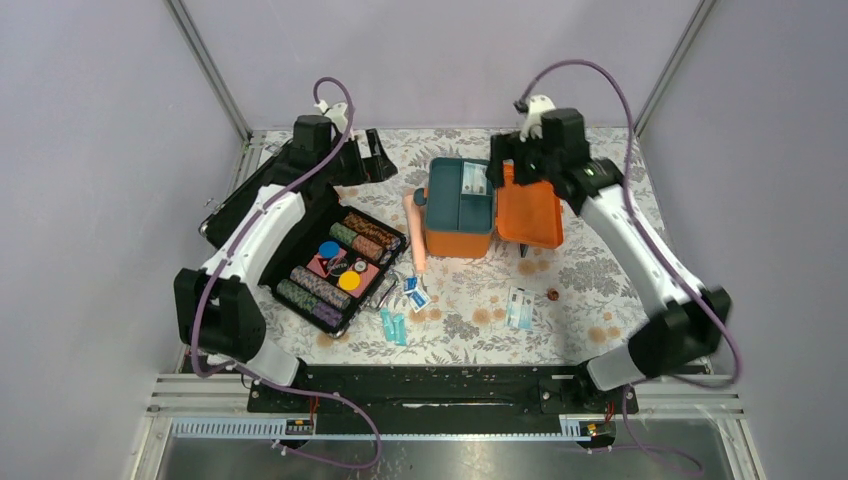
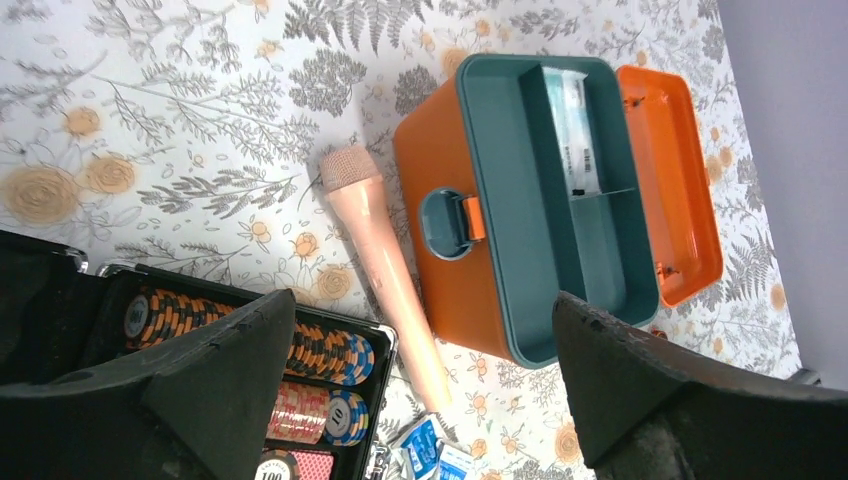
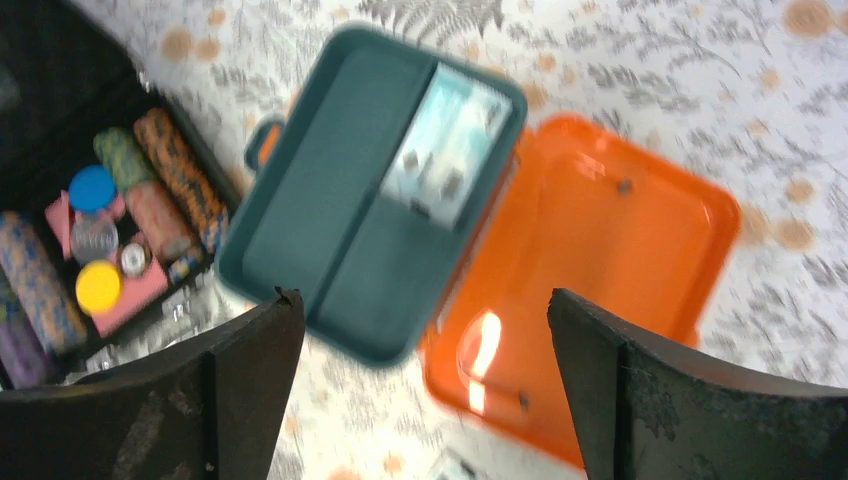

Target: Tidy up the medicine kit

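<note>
The table (image 1: 600, 290) is covered by a cloth with flower print. On its left part lies the big black case (image 1: 318, 222), open, with rows of striped chip stacks (image 1: 365, 235) and some round coloured pieces in the middle.

The medicine kit (image 1: 455, 240) stands at the centre of the far part, just beside the case. Its orange lid (image 1: 530, 212) is folded open and flat to the right. The dark teal inner tray (image 1: 455, 195) has one long compartment and two shorter ones at the lid side. One pale packet (image 1: 473, 180) lies in the far short compartment; the other compartments hold nothing.

A pink stick-shaped object (image 1: 418, 235) lies along the left wall of the kit. Small blue sachets (image 1: 415, 293), teal packets (image 1: 393, 325) and a white packet (image 1: 518, 308) lie loose nearer to the arms.

The left gripper (image 2: 422, 300) hangs above the table left of the kit and the right gripper (image 3: 422, 295) above the kit's right edge, both with fingers wide apart, holding nothing.
</note>
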You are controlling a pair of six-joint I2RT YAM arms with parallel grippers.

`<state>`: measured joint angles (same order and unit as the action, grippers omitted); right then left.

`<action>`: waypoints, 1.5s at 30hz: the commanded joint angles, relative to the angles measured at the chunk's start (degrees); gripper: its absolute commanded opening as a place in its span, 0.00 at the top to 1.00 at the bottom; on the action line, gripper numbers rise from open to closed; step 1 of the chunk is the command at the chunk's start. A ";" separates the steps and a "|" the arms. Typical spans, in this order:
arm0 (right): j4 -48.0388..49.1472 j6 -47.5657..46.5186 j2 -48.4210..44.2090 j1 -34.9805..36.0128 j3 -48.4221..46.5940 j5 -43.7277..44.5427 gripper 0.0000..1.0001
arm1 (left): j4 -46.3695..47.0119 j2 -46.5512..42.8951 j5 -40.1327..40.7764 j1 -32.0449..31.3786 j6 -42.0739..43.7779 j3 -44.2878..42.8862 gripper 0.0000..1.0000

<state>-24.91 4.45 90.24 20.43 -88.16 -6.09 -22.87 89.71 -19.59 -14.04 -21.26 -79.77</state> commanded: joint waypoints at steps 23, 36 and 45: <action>-4.38 5.76 -37.46 -1.54 48.98 -6.88 0.42 | 21.35 -8.37 -0.45 -38.59 21.60 20.13 0.19; -1.96 23.07 -32.91 -9.40 56.39 -6.49 0.93 | 25.21 9.48 4.90 -42.38 6.97 13.10 0.29; 0.30 25.41 -25.82 -9.79 55.83 -2.72 1.00 | 25.04 16.67 4.57 -45.28 3.27 8.94 0.30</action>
<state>-27.81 27.40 61.73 10.85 -30.28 -10.98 -1.69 105.12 -15.44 -57.80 -15.77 -67.13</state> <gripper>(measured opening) 0.016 0.680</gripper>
